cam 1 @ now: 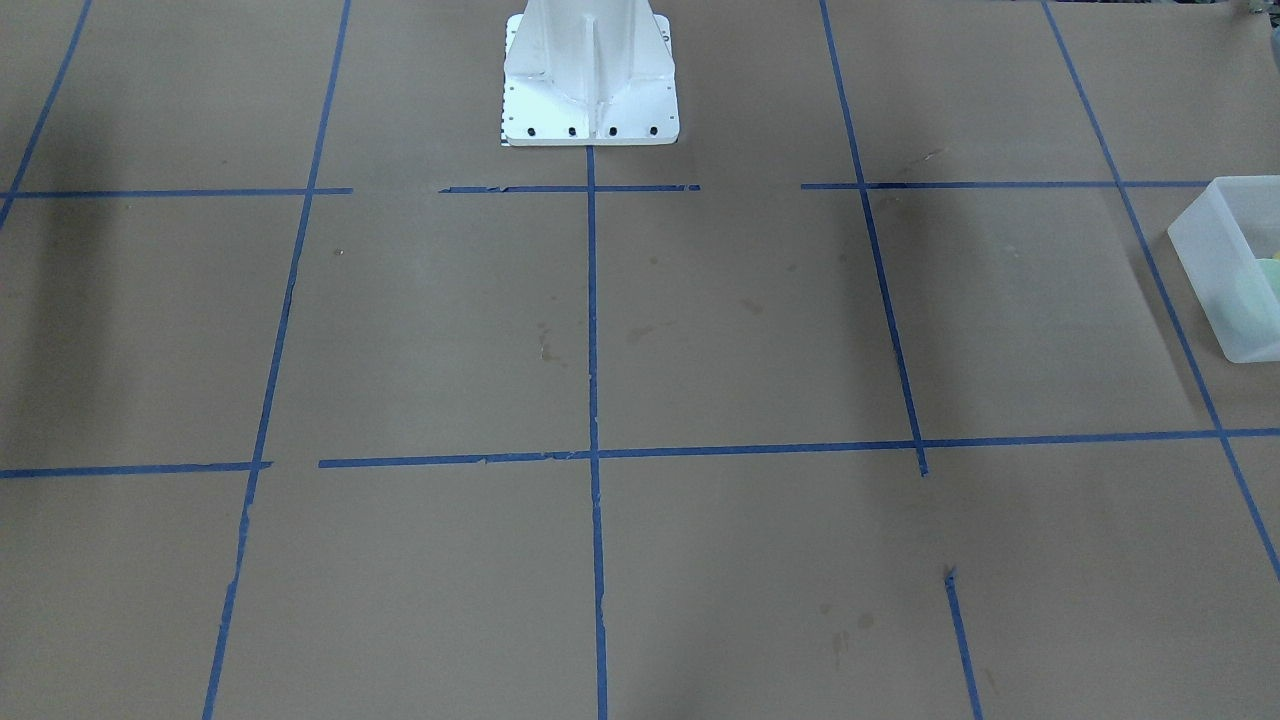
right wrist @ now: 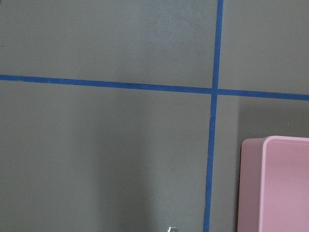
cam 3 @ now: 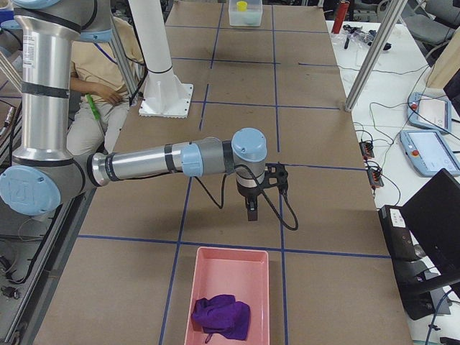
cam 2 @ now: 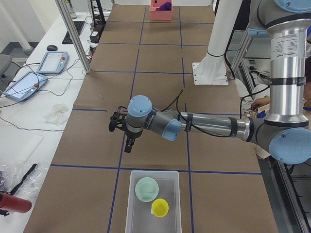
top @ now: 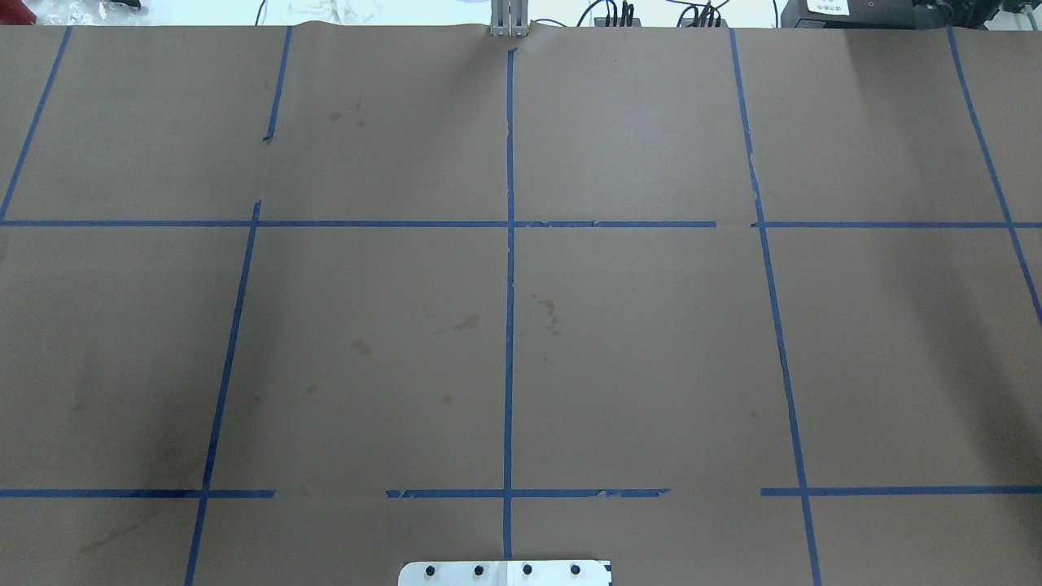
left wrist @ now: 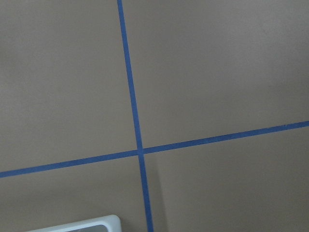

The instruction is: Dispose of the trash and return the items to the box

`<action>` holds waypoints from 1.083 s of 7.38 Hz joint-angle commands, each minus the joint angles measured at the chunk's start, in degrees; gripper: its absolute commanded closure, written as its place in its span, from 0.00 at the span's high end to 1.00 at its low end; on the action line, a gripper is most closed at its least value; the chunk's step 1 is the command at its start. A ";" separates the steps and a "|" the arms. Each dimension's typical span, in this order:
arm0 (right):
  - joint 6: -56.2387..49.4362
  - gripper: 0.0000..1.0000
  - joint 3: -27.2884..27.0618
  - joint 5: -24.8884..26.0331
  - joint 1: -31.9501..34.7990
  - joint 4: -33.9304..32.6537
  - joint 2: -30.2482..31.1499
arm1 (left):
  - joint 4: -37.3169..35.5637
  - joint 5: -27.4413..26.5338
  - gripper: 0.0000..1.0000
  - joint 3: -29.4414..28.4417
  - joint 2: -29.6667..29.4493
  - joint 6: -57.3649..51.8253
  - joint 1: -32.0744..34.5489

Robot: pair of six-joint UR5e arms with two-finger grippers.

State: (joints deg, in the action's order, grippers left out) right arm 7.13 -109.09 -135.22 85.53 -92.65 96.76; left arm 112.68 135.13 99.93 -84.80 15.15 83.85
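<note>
The frosted-white box point(cam 2: 167, 177) stands at the table's left end. In it lie the mint-green bowl point(cam 2: 146, 189) and the yellow cup point(cam 2: 160, 208). The box also shows at the right edge of the front-facing view point(cam 1: 1215, 250), with the bowl point(cam 1: 1255, 295) dimly visible through its wall, and one corner shows in the left wrist view point(left wrist: 91, 225). My left gripper point(cam 2: 129, 144) hangs over bare table just beyond the box. My right gripper point(cam 3: 250, 210) hangs over bare table near the pink bin. Both show only in the side views, so I cannot tell whether they are open or shut.
A pink bin point(cam 3: 215, 262) holding a purple cloth point(cam 3: 221, 317) stands at the table's right end; its corner shows in the right wrist view point(right wrist: 251, 183). The white robot base point(cam 1: 590, 90) is at the table's middle back. A person point(cam 3: 93, 79) sits behind the robot.
</note>
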 commanded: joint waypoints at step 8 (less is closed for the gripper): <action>1.57 1.00 0.10 0.05 -1.95 2.30 0.09 | -8.83 -7.60 0.99 6.67 6.48 -19.22 -3.08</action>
State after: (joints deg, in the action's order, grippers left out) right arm 8.74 -108.98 -135.18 83.79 -90.38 96.76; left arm 109.45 127.69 106.20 -78.81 4.50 79.94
